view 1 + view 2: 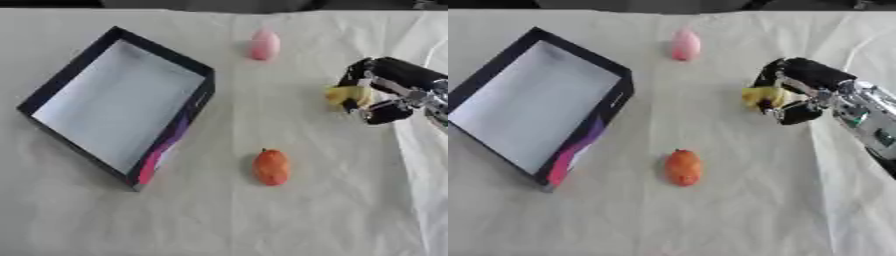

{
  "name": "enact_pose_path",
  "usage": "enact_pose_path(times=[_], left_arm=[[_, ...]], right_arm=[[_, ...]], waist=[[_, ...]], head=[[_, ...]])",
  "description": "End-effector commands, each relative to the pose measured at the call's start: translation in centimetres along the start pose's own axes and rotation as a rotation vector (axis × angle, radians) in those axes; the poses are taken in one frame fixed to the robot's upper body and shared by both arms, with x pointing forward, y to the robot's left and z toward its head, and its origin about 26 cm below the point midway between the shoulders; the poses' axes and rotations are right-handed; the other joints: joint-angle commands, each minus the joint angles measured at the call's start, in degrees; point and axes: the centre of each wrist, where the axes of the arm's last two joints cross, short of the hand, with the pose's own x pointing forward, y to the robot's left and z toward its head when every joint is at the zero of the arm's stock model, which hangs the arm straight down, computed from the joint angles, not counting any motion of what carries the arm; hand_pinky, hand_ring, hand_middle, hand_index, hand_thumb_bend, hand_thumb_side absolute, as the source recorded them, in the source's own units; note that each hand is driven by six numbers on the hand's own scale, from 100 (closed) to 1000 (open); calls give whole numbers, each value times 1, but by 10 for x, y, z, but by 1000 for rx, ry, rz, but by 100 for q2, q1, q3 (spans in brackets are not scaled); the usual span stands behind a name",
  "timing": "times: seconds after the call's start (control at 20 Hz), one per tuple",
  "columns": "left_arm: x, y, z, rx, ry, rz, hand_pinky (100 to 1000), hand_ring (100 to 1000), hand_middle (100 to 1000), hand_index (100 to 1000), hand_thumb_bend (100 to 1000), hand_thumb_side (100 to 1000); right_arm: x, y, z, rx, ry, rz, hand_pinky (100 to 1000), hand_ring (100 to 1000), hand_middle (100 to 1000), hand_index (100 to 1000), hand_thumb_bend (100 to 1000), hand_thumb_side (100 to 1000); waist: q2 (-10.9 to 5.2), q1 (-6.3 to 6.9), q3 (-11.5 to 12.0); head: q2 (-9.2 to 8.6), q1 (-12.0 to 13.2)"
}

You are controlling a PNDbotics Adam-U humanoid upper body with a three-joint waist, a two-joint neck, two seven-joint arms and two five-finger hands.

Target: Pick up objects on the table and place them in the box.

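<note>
— Right, where do we put the right hand (pixel 798 90)?
— Well right of the box (pixel 83 72), fingers curled round a yellow object (pixel 763 96). Orange object (pixel 271 167) and pink object (pixel 264 45) lie on the counter (pixel 332 220) right of the box.

Black hand (pixel 798 85), silver-jointed forearm (pixel 864 117)

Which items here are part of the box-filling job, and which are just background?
Job items:
box, nothing seen inside
yellow object, in the right hand
orange object, on the table
pink object, on the table

Background:
white cloth covering the table
</note>
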Motion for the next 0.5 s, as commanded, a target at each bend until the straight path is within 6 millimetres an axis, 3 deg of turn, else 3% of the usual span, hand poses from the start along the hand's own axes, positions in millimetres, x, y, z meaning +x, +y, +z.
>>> enact_pose_path(times=[0.05,0.25,0.5], left_arm=[[6,3,-4,-10,-25,-10,853,734,782,895,143,738],[7,5,-5,-9,-29,-22,854,735,782,895,142,732],[8,11,-6,-6,-37,-50,853,735,782,895,140,722]], right_arm=[[9,-41,6,-84,-42,61,860,651,510,601,100,100],[39,-87,6,-165,-148,110,856,651,508,597,100,100],[85,-144,-8,-255,-307,154,848,641,502,596,182,100]], waist=[[-3,-71,-16],[-46,-81,-32],[-149,-103,-66]], head=[[-7,11],[-7,10],[-7,-46]])
